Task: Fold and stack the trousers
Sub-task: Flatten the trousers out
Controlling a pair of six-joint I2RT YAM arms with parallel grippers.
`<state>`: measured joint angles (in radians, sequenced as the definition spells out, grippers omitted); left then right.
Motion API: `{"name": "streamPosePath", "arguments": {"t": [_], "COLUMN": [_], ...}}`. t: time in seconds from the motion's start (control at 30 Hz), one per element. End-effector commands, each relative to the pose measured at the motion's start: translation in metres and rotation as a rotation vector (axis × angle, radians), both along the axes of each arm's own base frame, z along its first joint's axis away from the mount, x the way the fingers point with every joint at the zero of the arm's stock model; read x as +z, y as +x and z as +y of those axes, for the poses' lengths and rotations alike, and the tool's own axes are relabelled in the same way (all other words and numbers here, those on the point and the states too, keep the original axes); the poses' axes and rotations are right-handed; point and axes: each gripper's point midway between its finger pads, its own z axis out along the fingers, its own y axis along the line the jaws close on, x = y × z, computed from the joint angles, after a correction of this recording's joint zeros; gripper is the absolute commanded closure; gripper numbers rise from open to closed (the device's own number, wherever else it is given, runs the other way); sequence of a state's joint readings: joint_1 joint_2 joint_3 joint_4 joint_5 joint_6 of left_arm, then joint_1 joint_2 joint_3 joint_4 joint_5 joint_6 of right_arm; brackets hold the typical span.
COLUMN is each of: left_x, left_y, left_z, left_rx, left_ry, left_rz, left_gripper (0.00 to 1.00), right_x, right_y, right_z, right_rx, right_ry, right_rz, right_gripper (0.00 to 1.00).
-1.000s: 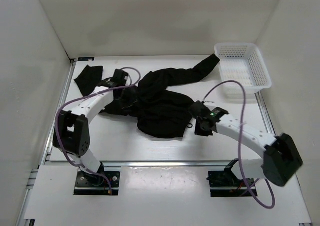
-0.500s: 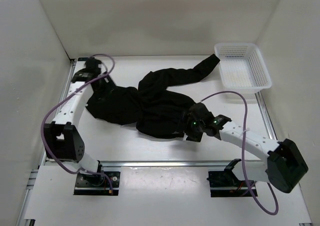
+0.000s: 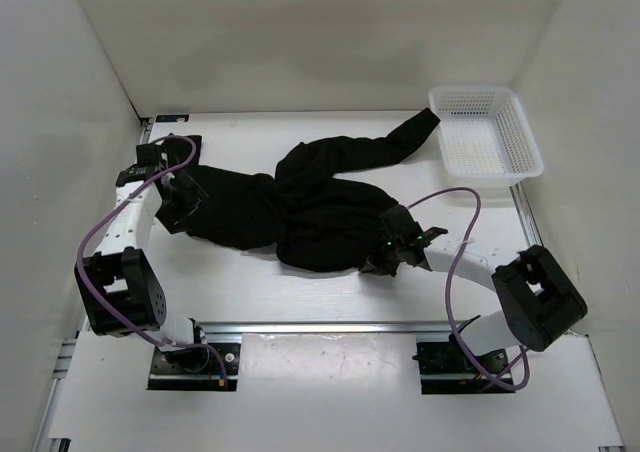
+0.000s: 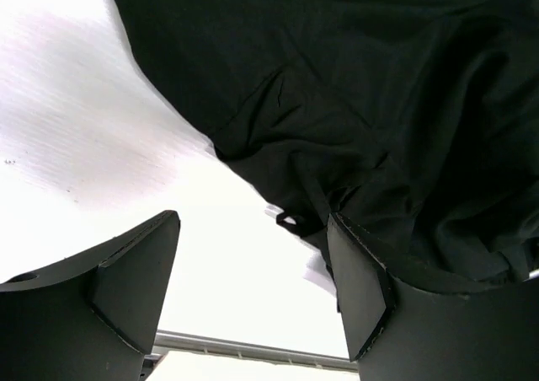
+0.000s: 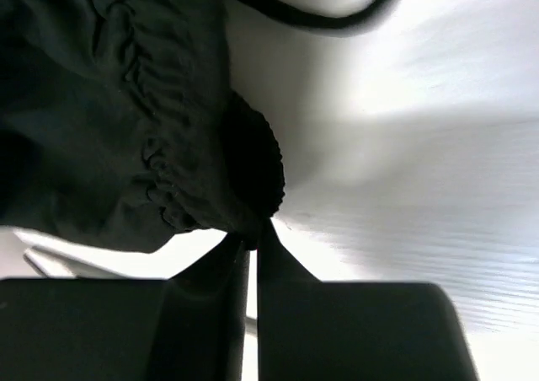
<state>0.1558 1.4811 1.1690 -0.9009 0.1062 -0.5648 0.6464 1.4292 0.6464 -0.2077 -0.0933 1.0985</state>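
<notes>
The black trousers [image 3: 300, 207] lie crumpled across the middle of the table, with one leg [image 3: 410, 132] stretching up to the basket. My left gripper [image 3: 172, 200] is at the cloth's left end. In the left wrist view the left gripper [image 4: 253, 288] is open over bare table, and its right finger [image 4: 362, 301] hovers well above the edge of the trousers [image 4: 354, 94]. My right gripper [image 3: 385, 259] is at the lower right of the pile. The right wrist view shows the right gripper [image 5: 253, 244] shut, pinching the gathered elastic edge of the trousers [image 5: 126, 103].
A white mesh basket [image 3: 528, 132] stands at the back right, touching the leg's end. White walls close in the table on three sides. A metal rail [image 3: 320, 327] runs along the front edge. A dark cord [image 5: 312, 17] curves over the table beyond the right fingers.
My left arm swung out to the far left, drawing the cloth's left part flat, and its gripper opened. My right gripper moved left to the waist edge, opened, then shut on it.
</notes>
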Motion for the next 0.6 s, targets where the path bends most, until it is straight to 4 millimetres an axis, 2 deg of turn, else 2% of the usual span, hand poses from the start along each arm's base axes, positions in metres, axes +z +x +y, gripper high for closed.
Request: {"name": "streamPosePath", "arguments": {"t": [0.0,0.1,0.13,0.17,0.2,0.3,0.33,0.4,0.43,0.47,0.5,0.57], "left_x": [0.019,0.025,0.025,0.025,0.026,0.019,0.015,0.018,0.018,0.021,0.022,0.019], "left_y": [0.006,0.007,0.007,0.007,0.009,0.013,0.013,0.018,0.018,0.021,0.021,0.021], "left_z": [0.002,0.009,0.007,0.007,0.008,0.008,0.008,0.009,0.009,0.01,0.009,0.009], "left_rx": [-0.022,-0.012,-0.025,-0.025,-0.025,-0.025,-0.016,-0.016,-0.016,-0.016,-0.008,-0.008], "left_ry": [-0.016,-0.007,-0.012,-0.012,-0.012,-0.017,-0.024,-0.022,-0.022,-0.02,-0.024,-0.026], "left_rz": [-0.092,-0.11,-0.113,-0.113,-0.113,-0.09,-0.075,-0.085,-0.085,-0.094,-0.094,-0.085], "left_gripper": [0.18,0.18,0.18,0.18,0.18,0.18,0.18,0.18,0.18,0.18,0.18,0.18], "right_x": [0.02,0.032,0.041,0.041,0.05,0.05,0.049,0.048,0.049,0.047,0.049,0.047], "right_y": [0.028,0.023,0.019,0.014,0.01,0.006,0.004,0.003,0.001,-0.001,-0.001,-0.008], "right_z": [-0.02,-0.065,-0.091,-0.105,-0.126,-0.165,-0.17,-0.18,-0.171,-0.167,-0.164,-0.162], "right_rx": [-0.072,-0.128,-0.184,-0.2,-0.226,-0.288,-0.296,-0.326,-0.272,-0.25,-0.232,-0.23], "right_ry": [-0.037,-0.101,-0.141,-0.166,-0.196,-0.269,-0.273,-0.267,-0.218,-0.203,-0.188,-0.179], "right_rz": [-0.097,-0.147,-0.165,-0.167,-0.191,-0.209,-0.195,-0.175,-0.17,-0.151,-0.15,-0.114], "right_gripper": [1.0,1.0,1.0,1.0,1.0,1.0,1.0,1.0,0.83,0.56,0.32,0.08]}}
